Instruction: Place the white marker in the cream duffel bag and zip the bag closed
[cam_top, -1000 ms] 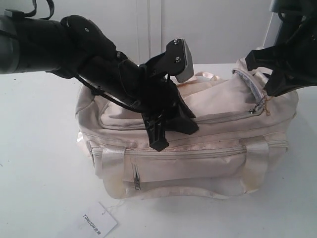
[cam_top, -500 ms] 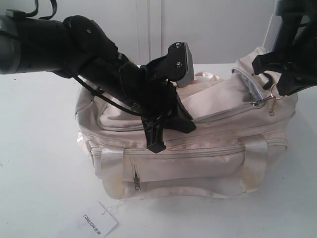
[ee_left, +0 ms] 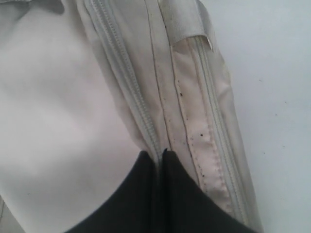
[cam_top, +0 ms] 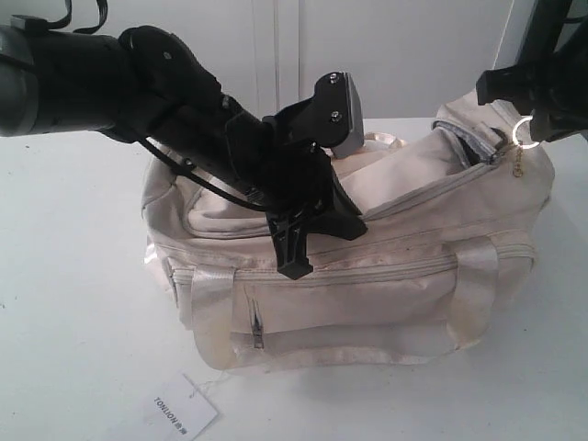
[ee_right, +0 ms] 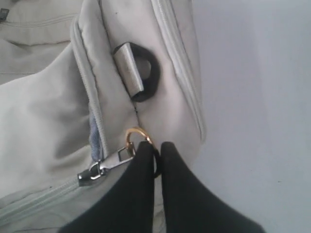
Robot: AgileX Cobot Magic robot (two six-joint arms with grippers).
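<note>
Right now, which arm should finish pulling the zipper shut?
Right. The right gripper is shut on the gold ring pull; the left gripper only pinches fabric of the cream duffel bag beside its zipper.

One bag (cam_top: 367, 294). Two end effectors: left end effector (ee_left: 156, 154), right end effector (ee_right: 155, 144). One white tag (cam_top: 179, 411). One gold ring (ee_right: 132, 135). One black ring (ee_right: 151, 73). One table (cam_top: 73, 303).

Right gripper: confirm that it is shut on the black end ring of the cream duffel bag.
Wrong in one respect: the right gripper is shut on the gold ring pull of the zipper, not on the black end ring, which sits untouched, apart from the fingers, on the cream duffel bag. The right wrist view shows it.
</note>
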